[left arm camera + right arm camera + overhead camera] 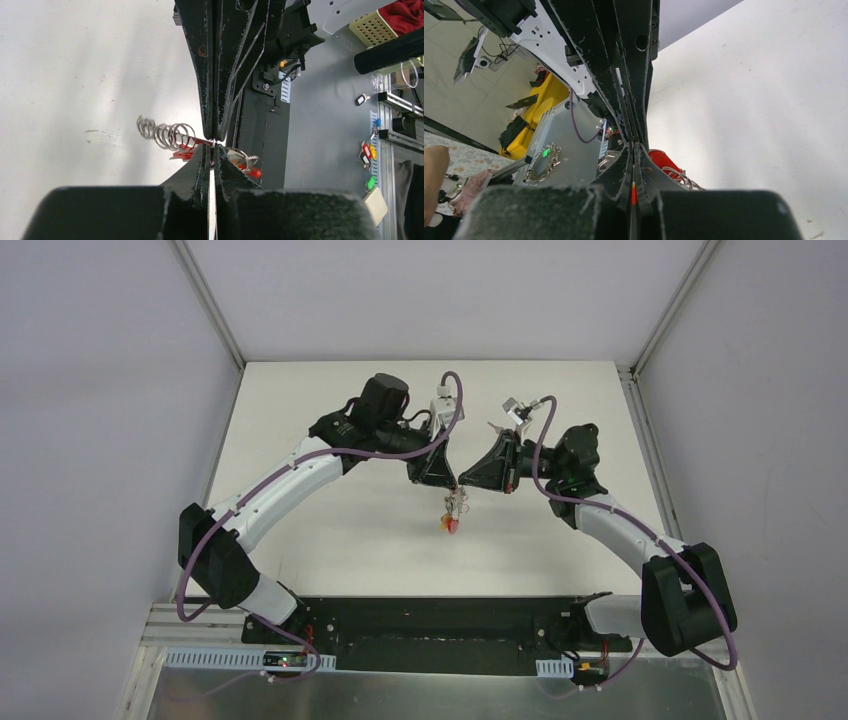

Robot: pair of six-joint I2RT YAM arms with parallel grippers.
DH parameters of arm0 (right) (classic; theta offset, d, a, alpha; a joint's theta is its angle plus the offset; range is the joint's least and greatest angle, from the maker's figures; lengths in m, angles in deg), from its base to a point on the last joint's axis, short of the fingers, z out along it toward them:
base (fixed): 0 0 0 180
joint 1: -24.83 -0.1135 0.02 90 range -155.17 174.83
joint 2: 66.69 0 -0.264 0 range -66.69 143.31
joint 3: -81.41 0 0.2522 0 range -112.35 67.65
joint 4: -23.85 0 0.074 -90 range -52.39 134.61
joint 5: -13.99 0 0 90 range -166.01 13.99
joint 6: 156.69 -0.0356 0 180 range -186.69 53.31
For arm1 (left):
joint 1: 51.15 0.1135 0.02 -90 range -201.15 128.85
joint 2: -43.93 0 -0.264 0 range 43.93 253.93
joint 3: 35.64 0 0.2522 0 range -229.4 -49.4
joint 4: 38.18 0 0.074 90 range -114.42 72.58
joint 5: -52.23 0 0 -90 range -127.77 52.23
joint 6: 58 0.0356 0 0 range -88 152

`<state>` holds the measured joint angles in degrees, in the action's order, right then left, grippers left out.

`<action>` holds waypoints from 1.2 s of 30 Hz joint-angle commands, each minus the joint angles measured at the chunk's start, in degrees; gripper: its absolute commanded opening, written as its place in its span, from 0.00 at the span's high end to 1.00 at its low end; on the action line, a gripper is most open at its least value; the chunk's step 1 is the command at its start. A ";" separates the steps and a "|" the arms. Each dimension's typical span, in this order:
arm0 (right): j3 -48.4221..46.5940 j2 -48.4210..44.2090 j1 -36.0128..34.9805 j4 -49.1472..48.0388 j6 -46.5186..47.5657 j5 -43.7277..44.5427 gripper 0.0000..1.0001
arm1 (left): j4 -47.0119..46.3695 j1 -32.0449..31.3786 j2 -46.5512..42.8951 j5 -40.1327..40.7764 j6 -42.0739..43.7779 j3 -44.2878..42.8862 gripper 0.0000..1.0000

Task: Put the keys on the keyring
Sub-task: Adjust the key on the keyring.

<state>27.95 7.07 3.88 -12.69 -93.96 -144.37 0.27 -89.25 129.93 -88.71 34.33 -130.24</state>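
In the top view my left gripper (447,483) and right gripper (464,482) meet tip to tip above the table's middle. Both are shut. The keyring (455,505) hangs just below the tips, off the table, with a red and an orange-yellow key tag (449,525) dangling from it. In the left wrist view my left gripper (214,148) pinches the keyring's metal end, beside its row of silver rings (165,134); a ring with a red tag (251,172) hangs to the right. In the right wrist view my right gripper (634,146) pinches beside the red tag (665,160). The pinch points themselves are hidden.
The white table (330,530) lies under both arms. Grey walls stand on both sides, and a black base rail (430,625) runs along the near edge. Spare tagged keys (367,152) lie off the table in the left wrist view's background.
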 commanded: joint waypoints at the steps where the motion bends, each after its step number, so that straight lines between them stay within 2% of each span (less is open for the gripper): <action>1: -0.07 -1.05 1.01 0.91 5.06 0.41 1.00 | 4.43 0.84 -0.23 -0.17 2.55 -3.17 1.00; 4: -0.73 -1.65 1.09 5.18 8.87 -0.02 0.94 | 11.75 0.80 1.33 1.07 5.35 -7.47 1.00; 10: -2.37 -2.71 0.96 9.40 12.58 -1.65 0.67 | 29.60 -1.08 8.26 2.86 10.58 -18.65 1.00; 14: -2.55 -3.09 0.63 9.42 12.76 -2.21 0.58 | 34.56 -2.53 11.69 2.49 10.46 -23.01 1.00; 22: -2.40 -3.36 -0.75 9.65 13.21 -3.22 0.57 | 33.61 -3.63 13.04 1.00 8.16 -23.63 1.00; 29: -3.06 -2.71 -2.54 15.88 18.36 -3.25 0.58 | 33.14 -3.86 13.02 1.42 8.07 -23.60 1.00; 36: -3.95 -1.79 -3.84 18.01 19.91 -3.17 0.72 | 32.64 -3.90 13.36 1.39 7.85 -23.33 1.00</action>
<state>27.34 5.36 0.71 4.90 -76.63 -145.90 32.53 -92.49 143.44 -85.50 42.90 -151.42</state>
